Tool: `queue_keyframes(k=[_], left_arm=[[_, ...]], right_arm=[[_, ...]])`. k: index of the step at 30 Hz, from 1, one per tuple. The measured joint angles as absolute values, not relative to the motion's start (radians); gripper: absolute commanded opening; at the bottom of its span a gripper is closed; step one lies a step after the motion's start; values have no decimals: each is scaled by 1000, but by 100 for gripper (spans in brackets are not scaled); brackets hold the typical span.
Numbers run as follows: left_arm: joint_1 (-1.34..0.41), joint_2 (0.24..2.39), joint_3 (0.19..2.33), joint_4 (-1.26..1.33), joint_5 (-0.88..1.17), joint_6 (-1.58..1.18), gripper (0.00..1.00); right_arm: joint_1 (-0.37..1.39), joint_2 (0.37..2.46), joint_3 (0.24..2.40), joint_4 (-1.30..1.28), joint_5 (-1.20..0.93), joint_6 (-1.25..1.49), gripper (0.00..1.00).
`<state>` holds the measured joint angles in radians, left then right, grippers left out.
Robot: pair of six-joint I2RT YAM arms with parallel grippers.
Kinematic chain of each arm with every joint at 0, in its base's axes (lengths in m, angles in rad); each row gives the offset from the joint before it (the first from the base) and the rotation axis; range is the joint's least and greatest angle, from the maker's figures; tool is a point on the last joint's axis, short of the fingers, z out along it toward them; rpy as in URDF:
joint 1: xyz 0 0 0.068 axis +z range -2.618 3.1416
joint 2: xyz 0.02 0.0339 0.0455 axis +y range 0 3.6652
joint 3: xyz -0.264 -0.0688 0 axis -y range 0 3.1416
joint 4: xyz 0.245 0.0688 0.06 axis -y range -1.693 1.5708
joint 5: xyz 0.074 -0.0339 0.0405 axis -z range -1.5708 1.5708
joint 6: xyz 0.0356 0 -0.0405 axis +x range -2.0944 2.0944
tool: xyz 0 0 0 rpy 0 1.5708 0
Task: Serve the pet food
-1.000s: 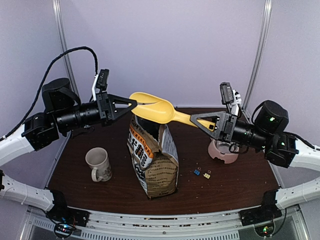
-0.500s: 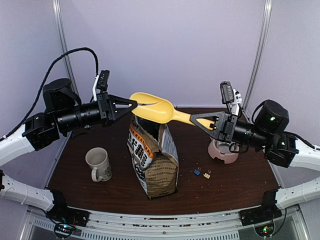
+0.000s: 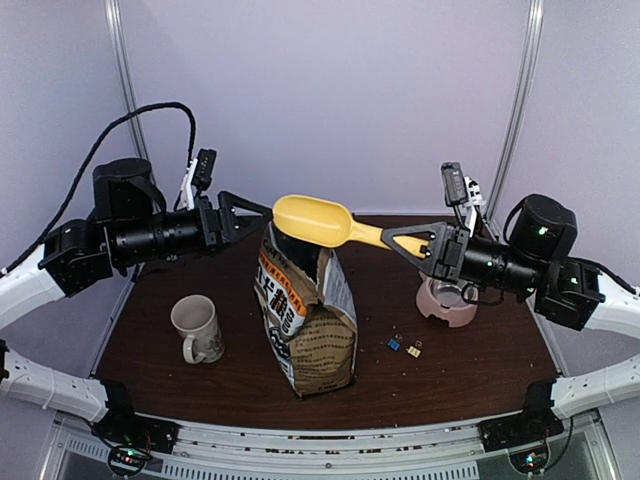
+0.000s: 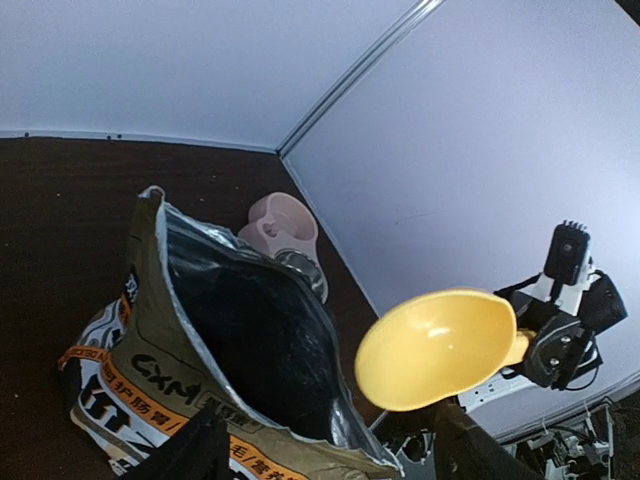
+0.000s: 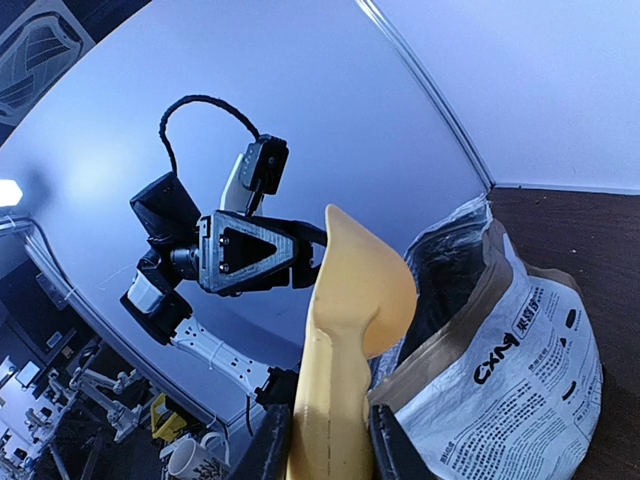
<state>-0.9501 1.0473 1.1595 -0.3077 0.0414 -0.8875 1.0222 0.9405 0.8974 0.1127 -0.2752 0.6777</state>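
I see pale lavender walls (image 3: 330,90) filling the upper frame, a grey metal post (image 3: 122,70) at upper left and a second post (image 3: 521,90) at upper right. Below, an evenly lit dark brown table (image 3: 470,370), a metal rail (image 3: 330,452) along the bottom edge.

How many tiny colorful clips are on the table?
2: a blue clip and a yellow clip, side by side, just right of the food bag, in front of the pink bowl. More may hide behind the bag.

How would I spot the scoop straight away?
Find the tall brown paper bag in the middle of the table. Just above its open top hangs the scoop, its handle in the right gripper. It is the only bright yellow thing there.
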Motion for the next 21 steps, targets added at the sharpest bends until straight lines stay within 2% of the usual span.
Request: queue_keyframes(k=[7,14,21], left_arm=[[-920,1126,1232,-443,-7,-834,72],[-892,1217,1236,-483,7,-818,70],[-887,1264,1263,-497,15,-802,57]], right_arm=[[1069,959,1081,-117,-118,564,16],[1145,1069,1253,-344,48,482,16],[1226,1238,1455,-580,207,443,15]])
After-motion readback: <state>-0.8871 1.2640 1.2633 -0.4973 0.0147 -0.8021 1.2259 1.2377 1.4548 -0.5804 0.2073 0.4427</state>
